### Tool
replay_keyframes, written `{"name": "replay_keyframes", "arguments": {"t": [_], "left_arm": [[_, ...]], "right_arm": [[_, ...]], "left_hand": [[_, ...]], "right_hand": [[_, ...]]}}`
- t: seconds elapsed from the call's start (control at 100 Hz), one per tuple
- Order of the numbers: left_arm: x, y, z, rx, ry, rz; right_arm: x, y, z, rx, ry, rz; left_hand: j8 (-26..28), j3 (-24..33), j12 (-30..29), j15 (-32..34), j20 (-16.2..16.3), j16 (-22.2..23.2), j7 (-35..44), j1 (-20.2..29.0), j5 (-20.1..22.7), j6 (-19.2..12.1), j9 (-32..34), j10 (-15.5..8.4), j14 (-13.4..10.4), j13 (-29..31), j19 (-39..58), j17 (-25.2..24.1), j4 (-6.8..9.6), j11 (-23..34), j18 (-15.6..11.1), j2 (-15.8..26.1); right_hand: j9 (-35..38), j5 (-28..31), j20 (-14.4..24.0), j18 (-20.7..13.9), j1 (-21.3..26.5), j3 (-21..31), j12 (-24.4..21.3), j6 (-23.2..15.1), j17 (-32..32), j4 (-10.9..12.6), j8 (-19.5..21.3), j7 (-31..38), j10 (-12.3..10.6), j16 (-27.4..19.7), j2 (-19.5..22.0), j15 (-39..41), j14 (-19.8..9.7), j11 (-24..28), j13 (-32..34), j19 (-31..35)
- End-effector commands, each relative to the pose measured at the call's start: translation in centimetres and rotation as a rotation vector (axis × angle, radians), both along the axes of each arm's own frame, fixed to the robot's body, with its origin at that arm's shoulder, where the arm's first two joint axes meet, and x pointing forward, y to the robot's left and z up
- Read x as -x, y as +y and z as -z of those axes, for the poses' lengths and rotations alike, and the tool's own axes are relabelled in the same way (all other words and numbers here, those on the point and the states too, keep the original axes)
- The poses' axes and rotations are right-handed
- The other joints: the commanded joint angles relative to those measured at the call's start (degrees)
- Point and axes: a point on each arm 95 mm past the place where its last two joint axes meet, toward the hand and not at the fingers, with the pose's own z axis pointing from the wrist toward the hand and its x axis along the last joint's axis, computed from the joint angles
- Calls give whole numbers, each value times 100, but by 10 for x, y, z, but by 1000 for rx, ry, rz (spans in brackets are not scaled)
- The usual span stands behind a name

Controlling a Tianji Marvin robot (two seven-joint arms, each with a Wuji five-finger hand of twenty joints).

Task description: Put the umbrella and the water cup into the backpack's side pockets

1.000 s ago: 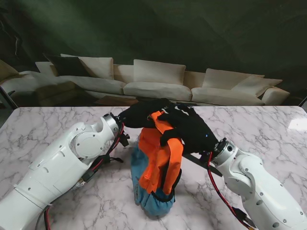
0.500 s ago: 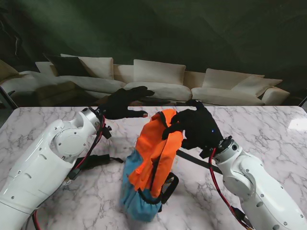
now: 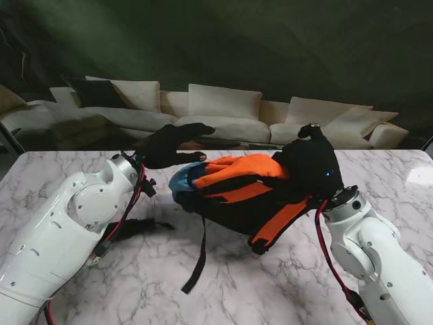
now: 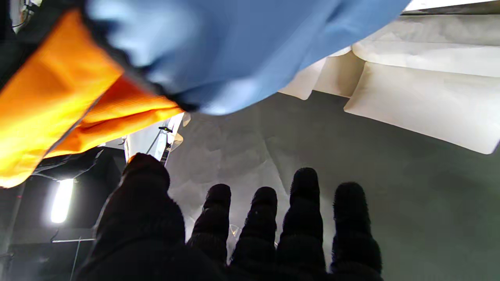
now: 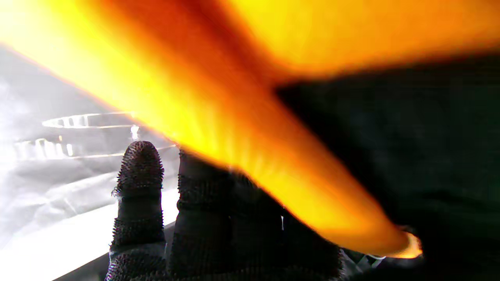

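Backpack (image 3: 237, 193) is my landmark. It's up off the marble table (image 3: 81, 176), hanging sideways in the air, blue bottom end toward my left, orange panels on top, black back side under. A loose black strap (image 3: 198, 261) dangles from its underside almost to the tabletop.

R hand (image 3: 310, 166) is clamped on the backpack's right end. Stand view shows the glove wrapped over the fabric; the wrist cam is mostly blurred orange and black cloth with fingertips (image 5: 140, 171) poking past it. I read it as gripping the bag, and it looks like the only support.

L hand (image 3: 174, 143) sits just beside the backpack's blue end, farther from me, fingers spread and holding nothing. Wrist cam confirms: fingers (image 4: 304, 203) apart, blue and orange fabric close by but no contact that I can see.

Umbrella and water cup: can't find either in any view. Could be hidden behind the bag or out of frame; can't tell. Side pockets also not identifiable at this angle.

Risks, my judgement:
- One-hand hold on soft fabric, so the bag may slip or swing, esp. w/ weight hanging away from the grip.
- Dangling strap could snag on an arm or drag on the table and yank the bag.
- Bag lying sideways means the pocket mouths may sag shut, making insertion harder.
- L hand very close to the blue end, so a bump could twist the bag out of the R grip.
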Motion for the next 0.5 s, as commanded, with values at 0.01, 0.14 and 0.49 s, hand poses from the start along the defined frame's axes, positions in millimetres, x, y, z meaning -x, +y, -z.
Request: {"name": "replay_keyframes", "arguments": {"t": [0.01,0.14,0.49], "left_arm": [[6,-8,0,13,6,35],[12,-12,0,70,15,56],[34,-16,0,140,50,167]], "right_arm": [[1,1,-6,28,-4,-26],[-3,2,-7,83,45,-73],[-34,7,4,160,165,-95]], "left_hand": [[64,-41,55,-31,-5,-50,-35,-111,77,142,124,51,-8,156,-59,28,6,-5,194,337],[40,-67,1,-127,-90,-144,-91,-279,32,246,68,169,34,96,-161,47,-14,-111,198,356],[-291,-99,-563,-386,-479,-599,-543,-1561,-799,796,-856,654,319,-377,-652,-2,-85,-578,179,-161]], "right_hand": [[56,610,96,32,483,607,-90,423,90,96,581,2311,-450,115,13,130,-266,-363,233,135],[103,619,116,-11,617,781,-52,516,179,132,627,2318,-536,149,-147,131,-337,-402,291,192],[85,605,101,4,522,707,-15,355,183,112,635,2207,-545,204,-39,4,-356,-542,298,160]]}}
